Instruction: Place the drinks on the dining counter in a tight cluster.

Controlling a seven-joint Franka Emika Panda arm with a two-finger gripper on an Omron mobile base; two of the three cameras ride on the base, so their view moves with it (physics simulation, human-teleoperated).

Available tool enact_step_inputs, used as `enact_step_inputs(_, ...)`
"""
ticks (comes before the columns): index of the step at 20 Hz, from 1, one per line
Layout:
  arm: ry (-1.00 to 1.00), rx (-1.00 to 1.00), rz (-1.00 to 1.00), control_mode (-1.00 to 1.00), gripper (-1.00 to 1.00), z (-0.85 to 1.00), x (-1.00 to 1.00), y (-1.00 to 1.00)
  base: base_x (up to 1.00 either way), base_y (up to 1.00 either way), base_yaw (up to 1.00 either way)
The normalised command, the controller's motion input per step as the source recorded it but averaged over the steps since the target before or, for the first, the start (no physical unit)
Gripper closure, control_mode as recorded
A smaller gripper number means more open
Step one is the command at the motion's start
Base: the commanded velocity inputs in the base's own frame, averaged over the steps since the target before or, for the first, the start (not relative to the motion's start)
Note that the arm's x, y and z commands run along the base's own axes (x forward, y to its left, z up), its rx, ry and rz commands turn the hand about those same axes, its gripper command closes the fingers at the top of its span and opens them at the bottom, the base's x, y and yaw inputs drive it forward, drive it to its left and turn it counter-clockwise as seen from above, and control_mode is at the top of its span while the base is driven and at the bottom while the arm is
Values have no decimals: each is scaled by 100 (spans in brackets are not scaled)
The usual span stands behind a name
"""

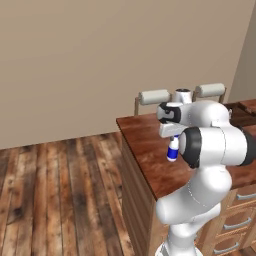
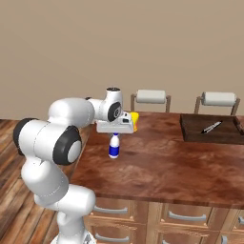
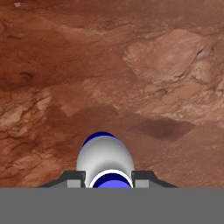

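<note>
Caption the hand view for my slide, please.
Gripper holding a white bottle above the reddish-brown counter.

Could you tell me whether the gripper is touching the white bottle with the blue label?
Touching. In the hand view the gripper has a dark fingertip pressed against each side of the white bottle, no gap showing.

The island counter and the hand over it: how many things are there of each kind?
Drinks: 2, a white bottle with blue label held in the gripper, and a yellow cup behind it.
Dark trays: 1, at the counter's far right.
Utensils in the tray: 1.
Total: 4.
</note>
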Motion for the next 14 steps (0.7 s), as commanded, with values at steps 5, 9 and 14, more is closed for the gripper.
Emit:
enact_step_inputs(5, 0, 0, 0, -100, 100, -10, 0, 0, 0, 0, 0)
enact_step_inputs(9, 0, 0, 0, -100, 100, 0, 0, 0, 0, 0, 0)
enact_step_inputs(14, 0, 0, 0, -100, -100, 0, 0, 0, 0, 0, 0)
